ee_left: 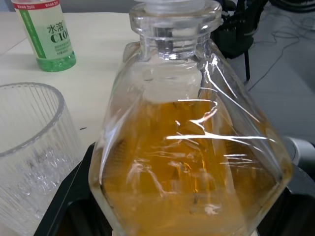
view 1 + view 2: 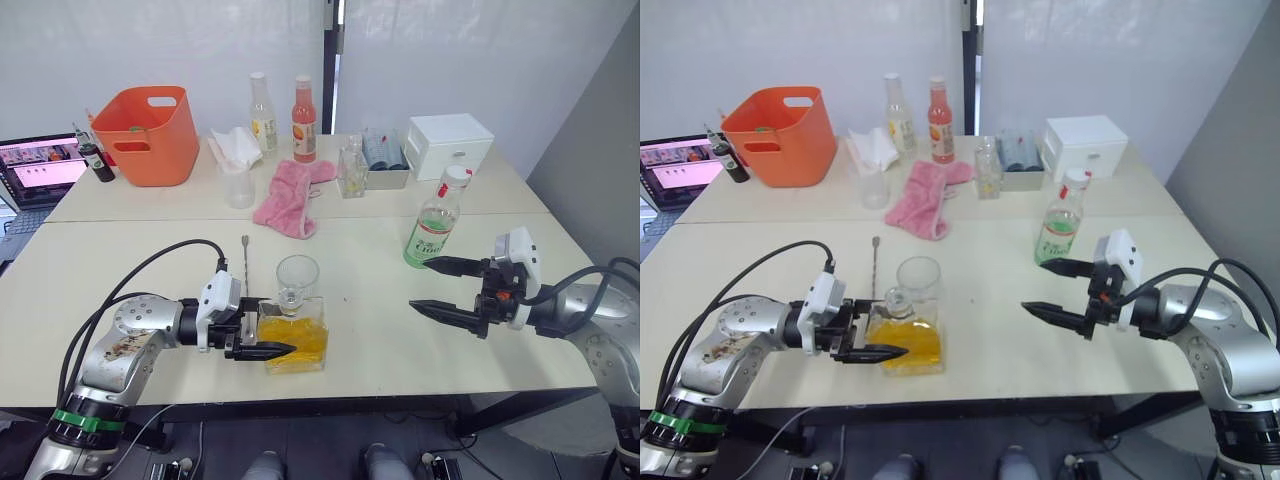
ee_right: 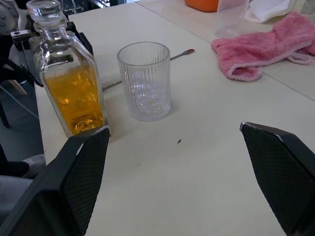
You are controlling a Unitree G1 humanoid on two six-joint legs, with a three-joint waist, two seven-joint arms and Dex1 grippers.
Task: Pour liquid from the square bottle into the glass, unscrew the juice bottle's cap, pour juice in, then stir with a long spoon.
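Looking at the near table edge, you see the left gripper (image 2: 262, 338) with a finger on each side of the square bottle (image 2: 293, 340) of amber liquid; whether the pads actually press it is hard to tell. The glass (image 2: 297, 280) stands just behind, partly hiding the long spoon (image 2: 244, 262). Your right gripper (image 2: 438, 287) hangs wide open, near the juice bottle (image 2: 434, 228), cap (image 2: 456, 175) on.

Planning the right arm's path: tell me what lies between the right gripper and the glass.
Bare tabletop. In the right wrist view, the open right gripper faces the glass with only a tiny dark speck on the table between them; the square bottle stands beside the glass.
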